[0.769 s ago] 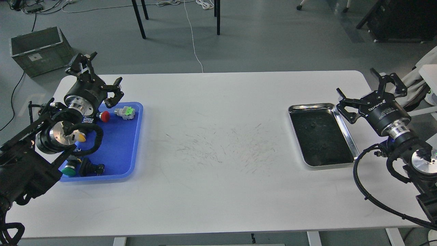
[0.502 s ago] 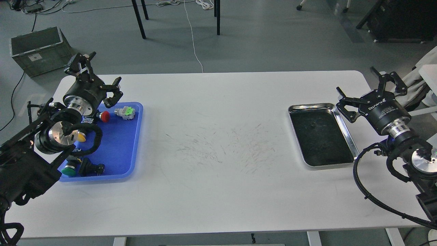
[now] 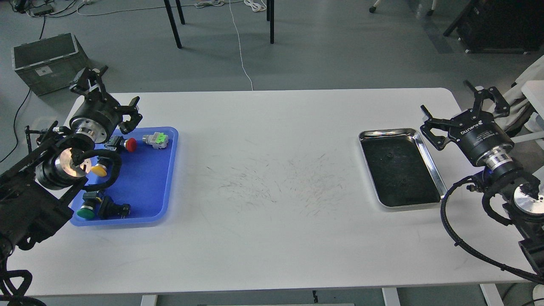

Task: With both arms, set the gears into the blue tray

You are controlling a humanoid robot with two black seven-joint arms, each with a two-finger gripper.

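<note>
The blue tray (image 3: 148, 182) lies at the table's left end. On the dark inside of the steel tray (image 3: 430, 158) at the right, there is nothing. My left gripper (image 3: 108, 97) hangs open above the blue tray's back left corner, holding nothing. At the steel tray's right rim my right gripper (image 3: 459, 109) is raised and open, and it is empty too.
In the blue tray lie a red push-button (image 3: 131, 144), a green-capped switch (image 3: 156, 139), a yellow button (image 3: 99, 170), a green button (image 3: 86, 213) and a black blocky part (image 3: 113, 209). The table's middle bears only scuff marks. A grey crate (image 3: 46, 63) stands on the floor behind.
</note>
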